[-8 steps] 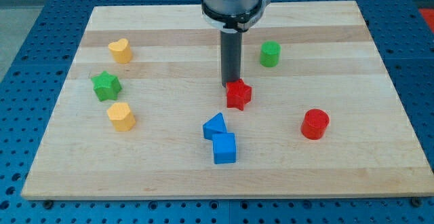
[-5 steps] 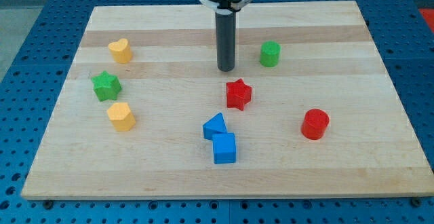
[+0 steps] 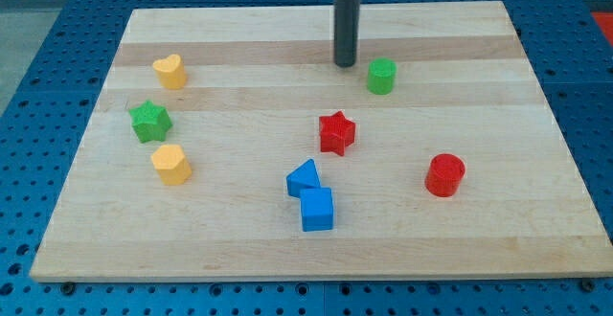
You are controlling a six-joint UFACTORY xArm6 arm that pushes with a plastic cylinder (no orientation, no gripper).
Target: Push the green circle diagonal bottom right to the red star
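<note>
The green circle [image 3: 381,75] stands upright in the upper right part of the wooden board [image 3: 460,249]. The red star [image 3: 336,132] lies near the board's middle, below and left of the green circle. My tip [image 3: 345,64] is on the board just left of the green circle and slightly above it, apart from it by a small gap. It is well above the red star.
A red circle [image 3: 444,174] stands at the right. A blue triangle-like block [image 3: 303,178] and a blue cube [image 3: 317,209] touch below the red star. A yellow heart [image 3: 170,70], a green star [image 3: 149,121] and a yellow block [image 3: 171,164] are at the left.
My tip has moved from the red star's top edge up and to the right, to beside the green circle. No block has moved.
</note>
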